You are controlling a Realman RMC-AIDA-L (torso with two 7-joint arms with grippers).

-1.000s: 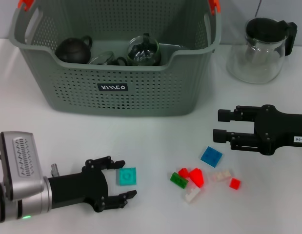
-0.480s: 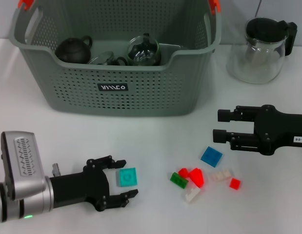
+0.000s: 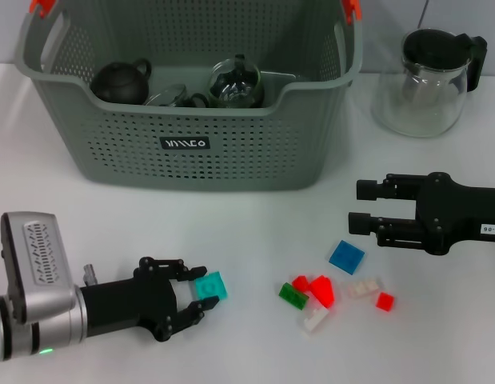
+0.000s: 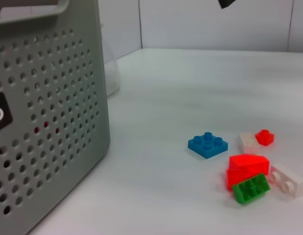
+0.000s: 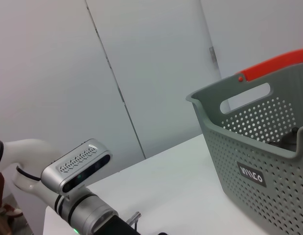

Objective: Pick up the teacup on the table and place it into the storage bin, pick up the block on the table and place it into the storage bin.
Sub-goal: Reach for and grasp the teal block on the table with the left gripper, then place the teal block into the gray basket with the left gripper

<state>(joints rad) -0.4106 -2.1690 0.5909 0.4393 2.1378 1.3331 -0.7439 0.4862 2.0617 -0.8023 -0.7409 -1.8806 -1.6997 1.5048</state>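
Several loose bricks (image 3: 323,292) beside left hand (image 3: 197,293)

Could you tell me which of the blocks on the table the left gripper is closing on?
The teal block, alone between the left gripper fingers; the other blocks lie clustered farther right.

One storage bin (image 3: 191,96). One glass jug (image 3: 427,84). Two end effectors: left (image 3: 195,292), right (image 3: 361,206). Loose blocks: one teal (image 3: 210,286), one blue (image 3: 346,257), one green (image 3: 293,296), several red and white.
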